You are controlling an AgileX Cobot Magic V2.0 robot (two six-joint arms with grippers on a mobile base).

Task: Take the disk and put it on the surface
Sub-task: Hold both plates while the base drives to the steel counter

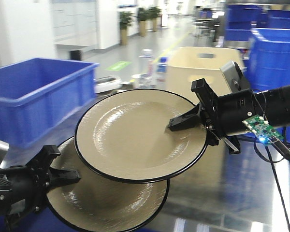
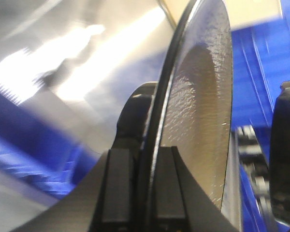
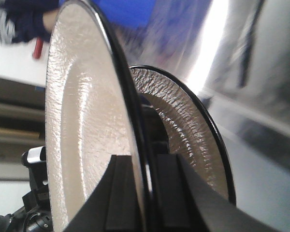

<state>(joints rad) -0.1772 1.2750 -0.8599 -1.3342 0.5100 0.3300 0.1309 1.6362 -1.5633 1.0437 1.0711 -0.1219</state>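
Two beige disks with black rims hang above the dark glossy surface (image 1: 222, 193). The upper disk (image 1: 135, 135) is pinched at its right rim by my right gripper (image 1: 176, 123), which is shut on it. It overlaps the lower disk (image 1: 106, 203), whose left rim sits in my shut left gripper (image 1: 70, 176). In the left wrist view the lower disk (image 2: 198, 111) stands edge-on between the left gripper's (image 2: 145, 152) fingers. In the right wrist view the right gripper (image 3: 145, 157) clamps the upper disk (image 3: 82, 125), with the lower disk (image 3: 183, 125) behind it.
A large blue bin (image 1: 34, 96) stands at the left. A beige bin (image 1: 203, 63) is behind the disks, and blue crates (image 1: 275, 53) are stacked at the right. Bottles (image 1: 147, 65) stand further back.
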